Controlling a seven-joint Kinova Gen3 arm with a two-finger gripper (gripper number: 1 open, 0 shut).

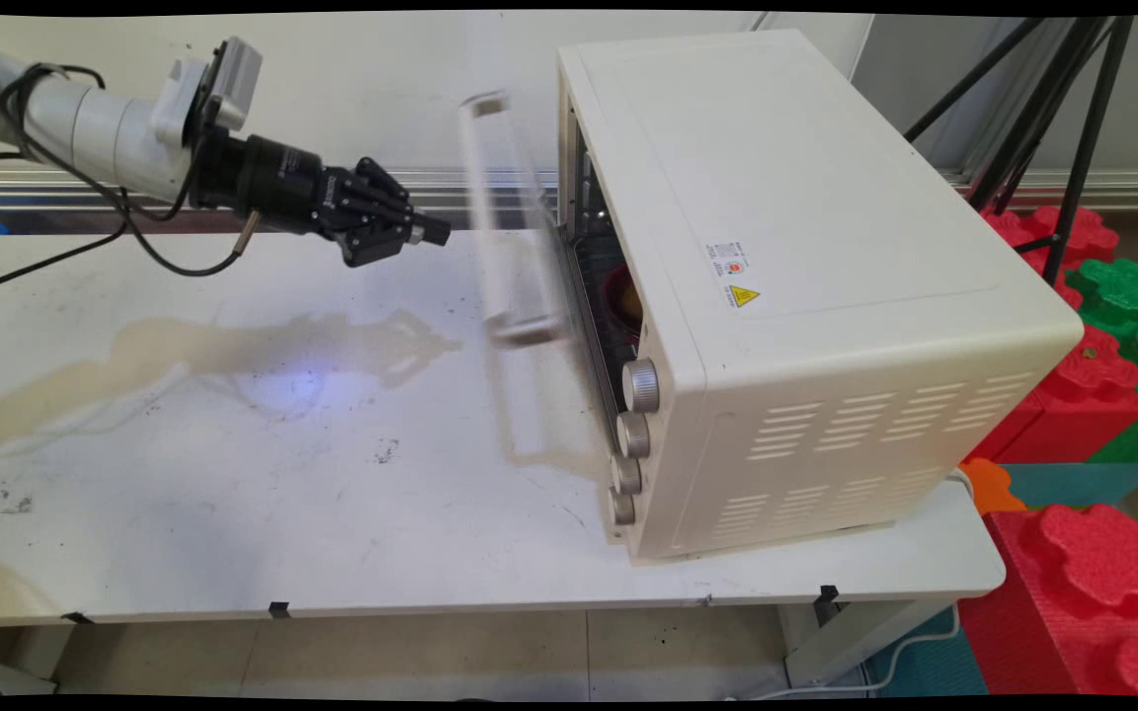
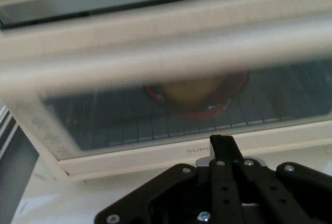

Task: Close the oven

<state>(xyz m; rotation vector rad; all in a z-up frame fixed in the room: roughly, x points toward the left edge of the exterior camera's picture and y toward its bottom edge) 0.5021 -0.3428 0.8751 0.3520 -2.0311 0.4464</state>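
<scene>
A cream toaster oven (image 1: pixel 786 247) stands on the white table (image 1: pixel 233 513), its front facing left. Its glass door (image 1: pixel 520 227) hangs partly open, tilted away from the oven's front, with its handle (image 1: pixel 490 104) at the top. Behind the glass, a red bowl (image 2: pixel 197 97) with something yellow in it sits on the oven rack (image 2: pixel 129 125); the bowl (image 1: pixel 623 296) also shows through the gap. My gripper (image 1: pixel 436 232) is shut and holds nothing. It hovers just left of the door at mid height, pointing at it. In the hand view its fingers (image 2: pixel 223 143) point at the door's lower frame.
Several silver knobs (image 1: pixel 633 415) line the oven's front near corner. My arm's shadow falls over the table's left half. Red and green foam blocks (image 1: pixel 1093 395) and a black tripod (image 1: pixel 1053 128) stand off the table's right end.
</scene>
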